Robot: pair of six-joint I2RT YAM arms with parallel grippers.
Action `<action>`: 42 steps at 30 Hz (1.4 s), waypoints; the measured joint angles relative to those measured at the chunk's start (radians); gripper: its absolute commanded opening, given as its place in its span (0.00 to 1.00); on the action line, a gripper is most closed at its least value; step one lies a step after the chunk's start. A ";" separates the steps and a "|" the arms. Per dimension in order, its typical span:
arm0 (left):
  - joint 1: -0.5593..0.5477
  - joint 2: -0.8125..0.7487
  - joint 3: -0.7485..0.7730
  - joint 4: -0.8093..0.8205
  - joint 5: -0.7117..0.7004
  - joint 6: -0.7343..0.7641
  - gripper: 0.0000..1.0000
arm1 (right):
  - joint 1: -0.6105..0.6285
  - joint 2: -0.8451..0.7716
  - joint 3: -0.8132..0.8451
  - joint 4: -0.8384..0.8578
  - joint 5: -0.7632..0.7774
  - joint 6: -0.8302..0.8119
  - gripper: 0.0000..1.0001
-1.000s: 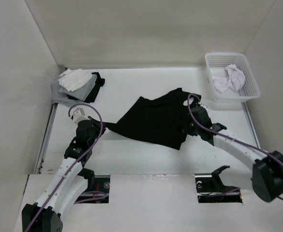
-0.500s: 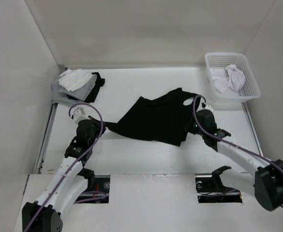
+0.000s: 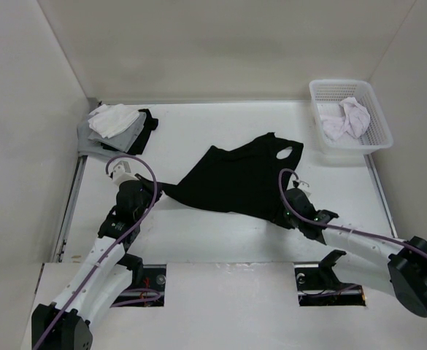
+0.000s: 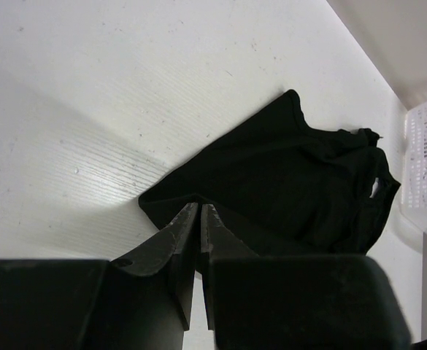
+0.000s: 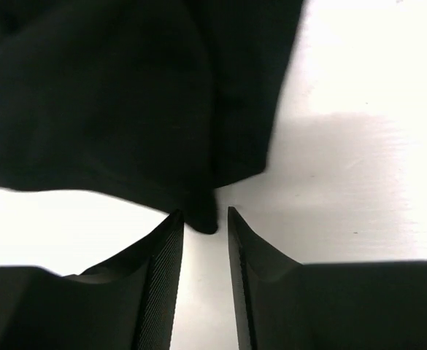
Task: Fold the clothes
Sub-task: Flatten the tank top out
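Right pincer (image 5: 202,217), now parted, has moved toward the surface's (image 3: 198,237) near edge, closing on the black garment (image 3: 235,179); left pincer (image 4: 199,209) stays clamped on its corner.

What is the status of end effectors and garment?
Left end effector shut on corner of black garment. Right end effector open at its edge. Nothing obstructing.

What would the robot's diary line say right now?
left claw: shut on black shirt corner | right claw: open, shirt corner between tips | fold: not done
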 measured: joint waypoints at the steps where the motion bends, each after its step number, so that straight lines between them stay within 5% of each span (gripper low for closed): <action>1: 0.000 0.000 0.000 0.000 0.000 0.000 0.06 | 0.000 0.018 0.000 0.000 0.004 0.002 0.33; 7: 0.000 -0.001 0.000 0.000 0.000 0.000 0.06 | 0.000 0.047 0.014 0.009 0.018 0.023 0.31; 14: 0.000 -0.001 0.000 0.004 0.000 0.000 0.06 | 0.000 0.106 0.039 0.022 0.018 0.032 0.02; 21: -0.007 -0.019 0.027 -0.002 -0.001 -0.018 0.03 | 0.055 -0.056 0.137 -0.099 0.064 0.015 0.00; 27: -0.084 -0.039 0.290 -0.008 -0.049 -0.027 0.02 | 0.166 -0.242 0.656 -0.246 0.203 -0.133 0.00; 36: -0.102 -0.042 0.888 0.096 -0.177 0.076 0.02 | 0.486 -0.158 1.509 -0.272 0.490 -0.513 0.00; 42: -0.098 0.010 1.117 0.155 -0.198 0.156 0.03 | 0.706 -0.043 1.760 -0.204 0.653 -0.777 0.01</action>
